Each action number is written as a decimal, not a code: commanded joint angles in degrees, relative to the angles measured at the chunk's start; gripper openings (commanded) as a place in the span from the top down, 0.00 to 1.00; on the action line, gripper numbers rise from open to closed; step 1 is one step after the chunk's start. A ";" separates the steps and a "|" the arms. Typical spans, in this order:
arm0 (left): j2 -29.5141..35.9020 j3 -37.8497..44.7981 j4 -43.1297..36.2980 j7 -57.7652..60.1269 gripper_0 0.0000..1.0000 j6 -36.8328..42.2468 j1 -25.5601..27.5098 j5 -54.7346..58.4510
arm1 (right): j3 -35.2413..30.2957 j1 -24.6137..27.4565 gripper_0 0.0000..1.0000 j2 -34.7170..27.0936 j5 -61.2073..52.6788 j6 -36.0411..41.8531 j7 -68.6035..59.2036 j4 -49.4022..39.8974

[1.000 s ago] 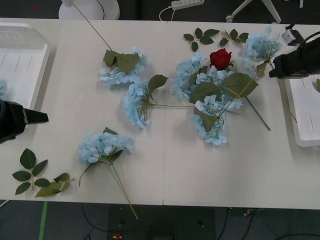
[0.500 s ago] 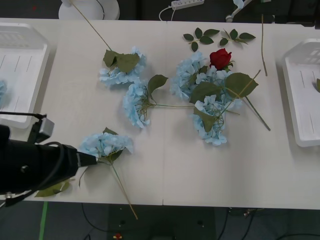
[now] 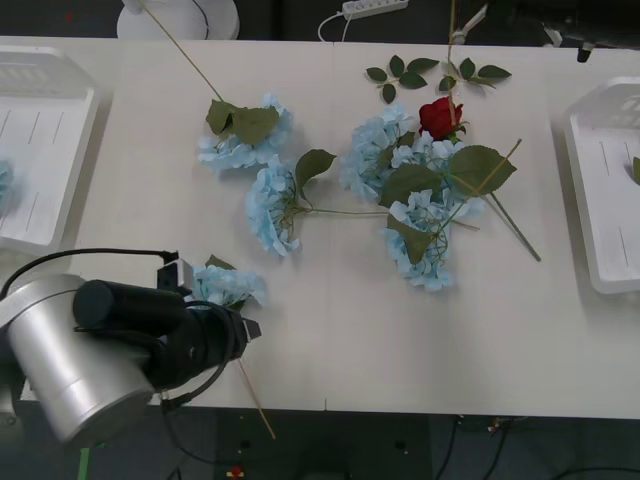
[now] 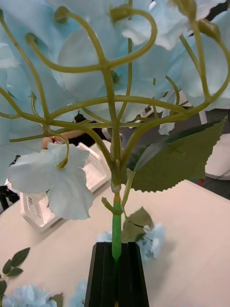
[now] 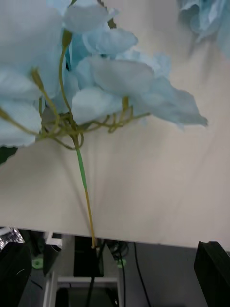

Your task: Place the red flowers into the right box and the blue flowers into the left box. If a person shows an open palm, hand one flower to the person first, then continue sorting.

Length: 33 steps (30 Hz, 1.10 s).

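The white table (image 3: pixel 330 330) carries blue flowers (image 3: pixel 270 205), one red flower (image 3: pixel 440 117) and two white boxes (image 3: pixel 40 140).

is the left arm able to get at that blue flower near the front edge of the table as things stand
Probably yes. The left gripper hangs open right over the blue flower, its stem running bare between the fingers with nothing lying across it.

Even, bright light; soft shadows; wrist views perhaps slightly blurred.
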 commanded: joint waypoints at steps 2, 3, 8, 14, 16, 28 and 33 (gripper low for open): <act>-1.39 -4.63 6.60 -0.23 0.00 -1.64 -5.88 -1.66 | 3.35 -0.31 1.00 4.63 -0.87 -6.09 0.76 -7.75; -1.48 -4.98 7.39 -0.32 0.00 -2.08 -6.14 -1.83 | 4.32 -0.31 1.00 4.98 -0.87 -7.32 0.85 -8.45; -1.48 -7.61 12.40 -0.93 0.00 -2.61 -7.64 -3.06 | 9.59 -0.40 1.00 8.23 -0.96 -13.03 0.93 -11.17; -2.80 -8.40 16.79 -1.37 0.00 -4.02 -9.13 -3.50 | 15.39 -1.98 1.00 13.07 -0.87 -18.83 1.20 -11.09; -2.89 -8.40 16.79 -1.55 0.00 -4.02 -9.48 -3.86 | 16.97 -2.51 1.00 14.12 -0.78 -20.42 1.20 -11.09; 6.43 -5.50 4.49 -2.25 0.00 -11.40 -3.77 -3.59 | 21.10 -3.65 1.00 16.58 -0.69 -23.76 0.93 -11.09; 13.20 3.55 -6.41 -3.57 0.00 -16.23 4.58 0.89 | 22.77 -4.00 1.00 16.76 -0.69 -26.31 0.93 -11.09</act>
